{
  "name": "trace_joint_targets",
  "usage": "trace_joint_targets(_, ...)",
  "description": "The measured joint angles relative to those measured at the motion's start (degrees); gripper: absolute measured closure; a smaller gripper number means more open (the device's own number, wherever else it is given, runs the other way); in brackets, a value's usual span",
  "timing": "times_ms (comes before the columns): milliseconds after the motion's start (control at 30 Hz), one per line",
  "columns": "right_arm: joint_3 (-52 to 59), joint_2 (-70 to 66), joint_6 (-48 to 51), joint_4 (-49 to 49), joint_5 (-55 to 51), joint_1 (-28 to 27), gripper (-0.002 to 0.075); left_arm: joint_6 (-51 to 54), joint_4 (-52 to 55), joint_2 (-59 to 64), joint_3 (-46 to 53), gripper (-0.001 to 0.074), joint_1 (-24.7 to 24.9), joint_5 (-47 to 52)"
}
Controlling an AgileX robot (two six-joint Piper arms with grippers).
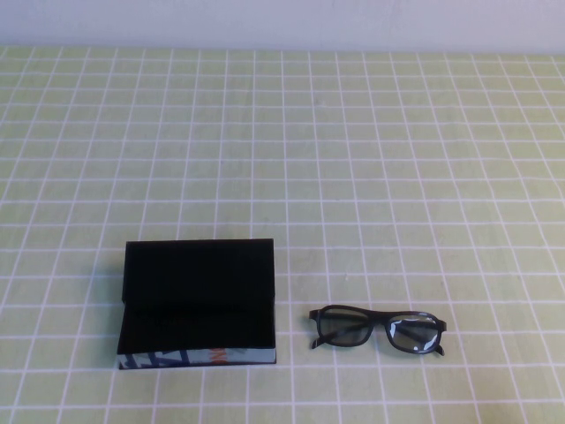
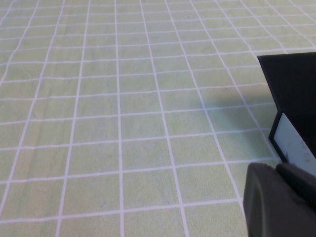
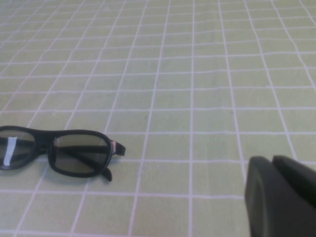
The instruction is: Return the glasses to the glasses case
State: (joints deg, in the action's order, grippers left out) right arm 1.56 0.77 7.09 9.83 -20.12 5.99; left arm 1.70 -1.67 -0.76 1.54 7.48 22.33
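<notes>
Glasses [image 1: 377, 329] lying folded just ahead of right end effector [image 3: 281, 197] (state unclear), beside lid-open glasses case [image 1: 199, 305] waiting near left end effector [image 2: 279, 200], state likewise unclear.

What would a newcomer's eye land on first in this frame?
The open glasses case, black with its lid raised, stands out on the green checked tablecloth at the near left. The black glasses lie folded on the cloth to its right, apart from it. Neither arm shows in the high view; the left gripper sits near the case and the right gripper near the glasses, each only a dark corner in its wrist view.
</notes>
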Motion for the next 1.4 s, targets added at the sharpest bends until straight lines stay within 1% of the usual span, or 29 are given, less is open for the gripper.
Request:
trace_joint_targets(667, 0.0, 0.0, 0.0, 1.0, 0.1, 0.0, 0.0737, 0.0, 0.0, 0.0, 0.0, 0.0738, 0.0, 0.0)
trace_joint_targets(733, 0.0, 0.0, 0.0, 4.1, 0.8, 0.0, 0.0737, 0.0, 0.0, 0.0, 0.0, 0.0738, 0.0, 0.0)
trace_joint_targets(900, 0.0, 0.0, 0.0, 21.9, 5.2, 0.0, 0.0737, 0.0, 0.0, 0.0, 0.0, 0.0738, 0.0, 0.0)
trace_joint_targets(1000, 0.0, 0.0, 0.0, 30.5, 8.2, 0.0, 0.0737, 0.0, 0.0, 0.0, 0.0, 0.0738, 0.0, 0.0)
trace_joint_targets(1133, 0.0, 0.0, 0.0, 37.0, 11.8, 0.0, 0.0737, 0.0, 0.0, 0.0, 0.0, 0.0738, 0.0, 0.0)
trace_joint_targets(1200, 0.0, 0.0, 0.0, 42.4, 12.2, 0.0, 0.0737, 0.0, 0.0, 0.0, 0.0, 0.0738, 0.0, 0.0)
trace_joint_targets(1300, 0.0, 0.0, 0.0, 48.4, 11.7, 0.0, 0.0737, 0.0, 0.0, 0.0, 0.0, 0.0738, 0.0, 0.0)
trace_joint_targets(1400, -0.1, -0.8, 0.0, 50.8, 8.3, 0.0, 0.0737, 0.0, 0.0, 0.0, 0.0, 0.0738, 0.0, 0.0)
